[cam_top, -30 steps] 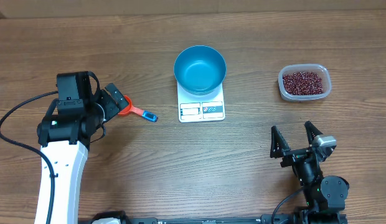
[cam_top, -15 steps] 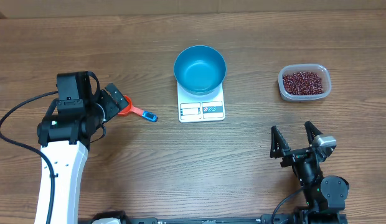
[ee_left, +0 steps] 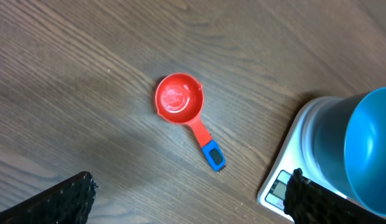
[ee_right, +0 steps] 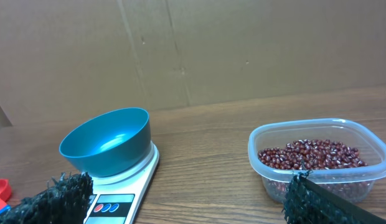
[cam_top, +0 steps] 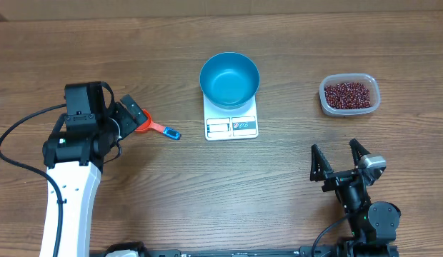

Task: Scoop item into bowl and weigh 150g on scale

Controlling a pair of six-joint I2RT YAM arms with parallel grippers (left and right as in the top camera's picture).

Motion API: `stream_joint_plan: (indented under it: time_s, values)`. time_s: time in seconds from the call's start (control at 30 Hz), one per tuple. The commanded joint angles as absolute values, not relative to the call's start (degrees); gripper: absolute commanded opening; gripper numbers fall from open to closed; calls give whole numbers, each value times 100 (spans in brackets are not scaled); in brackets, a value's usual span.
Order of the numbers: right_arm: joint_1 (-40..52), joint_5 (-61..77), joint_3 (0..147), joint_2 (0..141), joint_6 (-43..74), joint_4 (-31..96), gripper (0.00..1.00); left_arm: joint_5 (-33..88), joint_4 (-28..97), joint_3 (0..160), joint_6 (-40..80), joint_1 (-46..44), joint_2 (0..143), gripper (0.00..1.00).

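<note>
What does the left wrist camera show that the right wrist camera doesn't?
Only the left wrist view shows the whole red scoop, lying empty on the table with its blue-tipped handle angled toward the scale; the right wrist view catches just a red sliver at its left edge. Only the right wrist view shows the beans in the clear tub, plus the cardboard backdrop behind the table. Both show the blue bowl sitting empty on the scale.

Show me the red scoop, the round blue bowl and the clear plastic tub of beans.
red plastic scoop (ee_left: 178, 99): left wrist view, inside its cup.
round blue bowl (cam_top: 229, 80): overhead view, its inner floor.
clear plastic tub (ee_right: 255, 158): right wrist view, left wall.
</note>
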State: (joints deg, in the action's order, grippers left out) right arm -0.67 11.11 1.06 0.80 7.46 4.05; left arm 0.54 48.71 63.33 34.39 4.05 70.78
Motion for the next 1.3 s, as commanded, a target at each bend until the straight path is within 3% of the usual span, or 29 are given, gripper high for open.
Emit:
stream_joint_plan:
  time_s: [0.0,0.6,1.27]
  values:
    - [-34,1052,47,16,725,375,100,-62,4803,6488,3470,373,7116,100]
    - [-34,1052,47,16,725,375,100,-183,5498,7474,3339,373,7116,100]
    - [-34,1052,47,16,725,375,100,-191,5572,7518,3345,373,7126,100]
